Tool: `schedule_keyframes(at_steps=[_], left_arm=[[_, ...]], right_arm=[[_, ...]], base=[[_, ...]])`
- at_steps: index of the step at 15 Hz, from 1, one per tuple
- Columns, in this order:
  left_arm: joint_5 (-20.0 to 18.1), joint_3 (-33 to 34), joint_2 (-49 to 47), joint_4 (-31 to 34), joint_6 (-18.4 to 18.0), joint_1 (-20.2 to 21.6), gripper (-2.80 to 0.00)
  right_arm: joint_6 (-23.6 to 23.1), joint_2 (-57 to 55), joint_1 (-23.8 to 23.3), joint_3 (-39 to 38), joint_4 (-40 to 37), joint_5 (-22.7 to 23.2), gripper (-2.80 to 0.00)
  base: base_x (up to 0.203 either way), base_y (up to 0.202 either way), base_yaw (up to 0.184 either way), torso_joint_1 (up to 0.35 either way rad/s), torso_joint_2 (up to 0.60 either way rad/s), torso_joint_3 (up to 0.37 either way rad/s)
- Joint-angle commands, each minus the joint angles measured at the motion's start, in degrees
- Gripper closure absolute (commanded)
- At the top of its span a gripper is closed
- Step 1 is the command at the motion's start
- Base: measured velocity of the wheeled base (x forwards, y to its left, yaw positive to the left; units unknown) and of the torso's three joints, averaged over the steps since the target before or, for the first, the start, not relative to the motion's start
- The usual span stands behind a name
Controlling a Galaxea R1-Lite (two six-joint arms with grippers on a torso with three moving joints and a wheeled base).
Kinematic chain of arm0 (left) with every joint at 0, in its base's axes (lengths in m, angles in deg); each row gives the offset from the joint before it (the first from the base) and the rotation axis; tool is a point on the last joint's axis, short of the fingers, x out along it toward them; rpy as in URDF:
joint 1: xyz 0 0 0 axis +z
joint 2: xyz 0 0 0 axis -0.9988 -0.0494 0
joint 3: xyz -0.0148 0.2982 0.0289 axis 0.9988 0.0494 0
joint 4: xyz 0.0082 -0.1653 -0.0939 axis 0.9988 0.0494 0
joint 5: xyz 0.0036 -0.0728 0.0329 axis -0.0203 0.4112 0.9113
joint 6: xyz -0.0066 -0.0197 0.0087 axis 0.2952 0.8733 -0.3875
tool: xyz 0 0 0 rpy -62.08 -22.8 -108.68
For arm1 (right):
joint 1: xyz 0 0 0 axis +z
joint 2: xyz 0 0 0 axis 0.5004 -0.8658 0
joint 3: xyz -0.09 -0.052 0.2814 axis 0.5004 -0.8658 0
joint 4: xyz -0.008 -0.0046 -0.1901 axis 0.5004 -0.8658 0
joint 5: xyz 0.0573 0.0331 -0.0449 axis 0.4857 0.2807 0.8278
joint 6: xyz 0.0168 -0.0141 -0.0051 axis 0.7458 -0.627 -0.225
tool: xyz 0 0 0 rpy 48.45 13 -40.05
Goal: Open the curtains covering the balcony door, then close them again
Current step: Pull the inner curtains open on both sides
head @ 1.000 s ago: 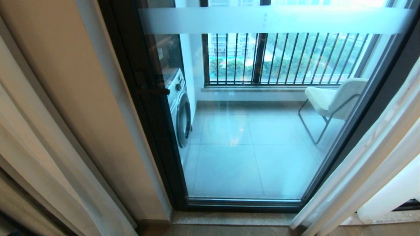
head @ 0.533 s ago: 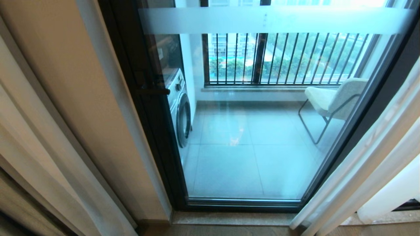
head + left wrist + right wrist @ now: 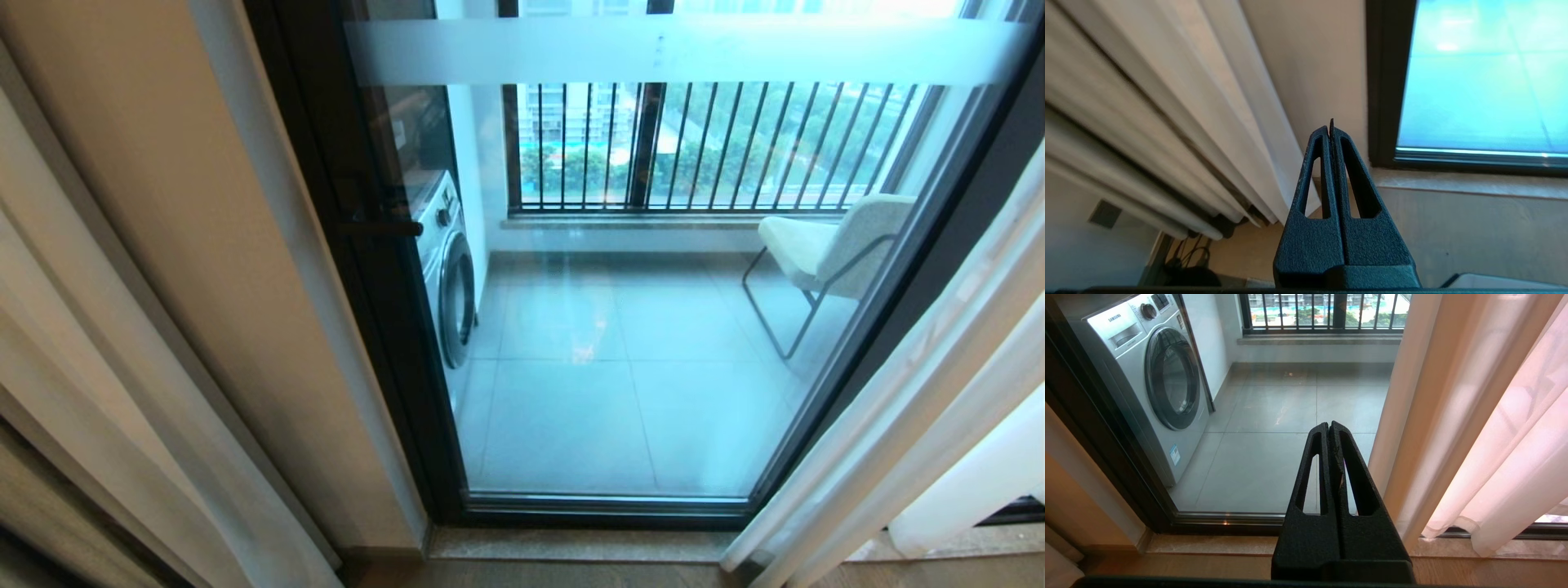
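Note:
The balcony door (image 3: 392,343) fills the middle of the head view, uncovered, with its frosted band along the top and a dark handle (image 3: 380,227) on the left. The curtains are pulled aside: one panel (image 3: 98,392) is bunched at the left, the other (image 3: 939,392) at the right. Neither gripper shows in the head view. In the left wrist view my left gripper (image 3: 1330,124) is shut and empty, well above the floor beside the left curtain folds (image 3: 1229,122). My right gripper (image 3: 1329,425) is shut and empty before the door glass, with the right curtain (image 3: 1515,457) beside it.
Behind the glass stand a washing machine (image 3: 1159,375) at the left, a pale chair (image 3: 833,245) at the right and a black barred railing (image 3: 694,147). A stone sill (image 3: 571,543) runs under the door. Cables (image 3: 1188,265) lie on the floor below the left curtain.

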Motion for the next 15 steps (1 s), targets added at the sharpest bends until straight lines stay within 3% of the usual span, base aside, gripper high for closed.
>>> schedule_keyframes(at_steps=[1,9,15], left_arm=[[0.24,0.01,-0.05,-0.10,-0.03,-3.00,0.00],[-3.25,0.01,15.43,1.60,2.21,-7.41,0.00],[-2.65,0.01,15.75,2.31,6.60,-7.51,0.00]], right_arm=[[0.00,0.00,0.00,0.00,0.06,-0.01,0.00],[0.00,0.00,0.00,0.00,0.06,-0.01,0.00],[0.06,0.00,0.00,0.00,0.06,-0.01,0.00]], base=[[0.000,0.000,0.000,0.000,0.00,0.000],[0.000,0.000,0.000,0.000,0.00,0.000],[0.000,0.000,0.000,0.000,0.00,0.000]])
